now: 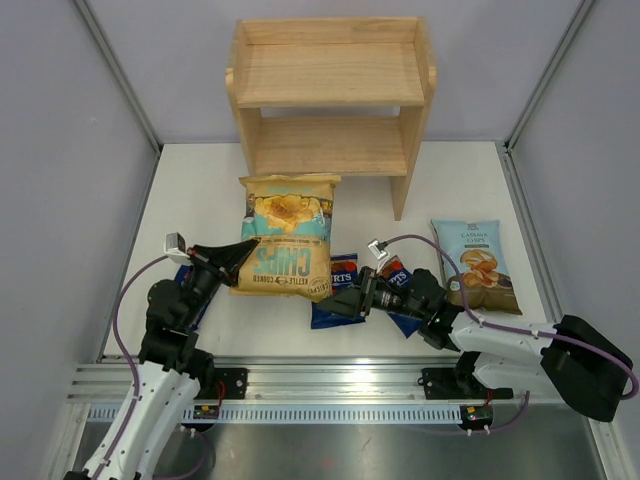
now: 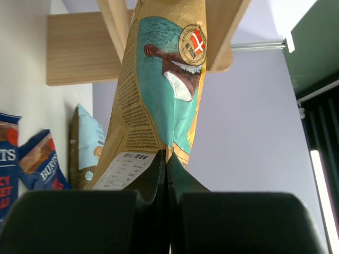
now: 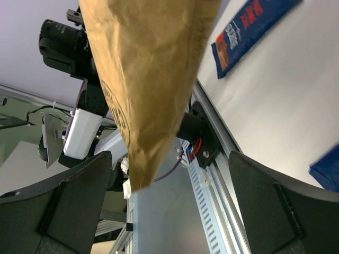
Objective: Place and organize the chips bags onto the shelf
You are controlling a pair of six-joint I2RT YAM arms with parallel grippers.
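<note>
The large tan-and-teal crinkly foil chips bag (image 1: 288, 235) has its long axis running straight away from us toward the light natural-wood two-tier shelf (image 1: 330, 145). Its far edge is just in front of the lower tier and its near edge is between the two arms. The left gripper (image 1: 236, 258) holds it, fingers pressed together on the near-left seam. In the left wrist view the bag stretches from that pinch directly toward the wood. The right gripper (image 1: 348, 300) sits at the bag's near-right corner with fingers spread; as far as we can tell, the corner hangs between them untouched. The left arm (image 1: 165, 330) is folded, its forearm reaching inward. The right arm (image 1: 500, 340) lies low, stretched leftward over the white table (image 1: 190, 200). We judge the coming move to be the right gripper closing on the bag's near-right corner and the left letting go.
</note>
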